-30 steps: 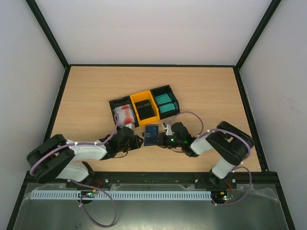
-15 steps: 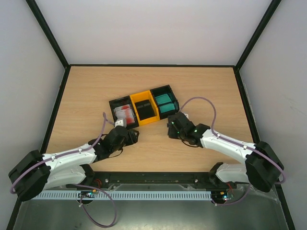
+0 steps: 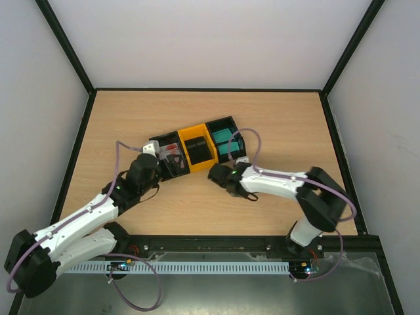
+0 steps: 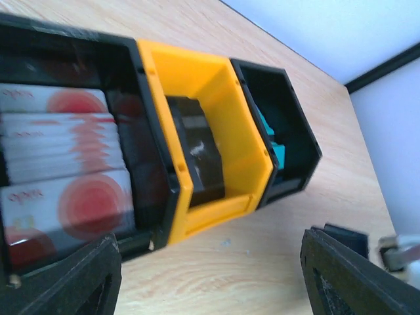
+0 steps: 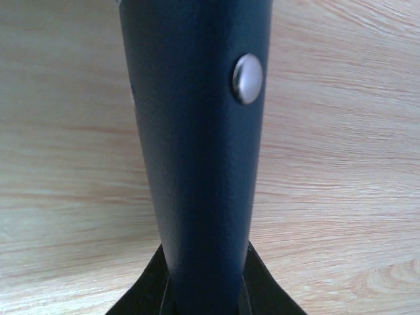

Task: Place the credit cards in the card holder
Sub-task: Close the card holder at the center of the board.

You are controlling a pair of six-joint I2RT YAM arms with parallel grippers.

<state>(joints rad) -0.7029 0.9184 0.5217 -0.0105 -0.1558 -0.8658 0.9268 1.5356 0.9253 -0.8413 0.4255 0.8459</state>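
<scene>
Fetching a card is the step in hand: the left jaws gape wide and empty just short of the white plastic credit cards with red blotches [image 4: 62, 164], stacked in a black open-top bin [image 4: 156, 157]. The right jaws clamp the dark navy card holder [image 5: 197, 131] (its metal snap stud [image 5: 247, 78] showing) over the wooden counter [image 5: 341, 164]. Next, the left should dip in and pinch one card.

This is looking like a robotics lab test cell. Plain white panels [image 3: 197, 39] in black framing [image 3: 65, 46] are enclosing a wooden table [image 3: 282, 118]. A cabled left arm [image 3: 79, 223] and right arm [image 3: 282, 180] are sitting bolted to a metal rail [image 3: 210, 246].
</scene>
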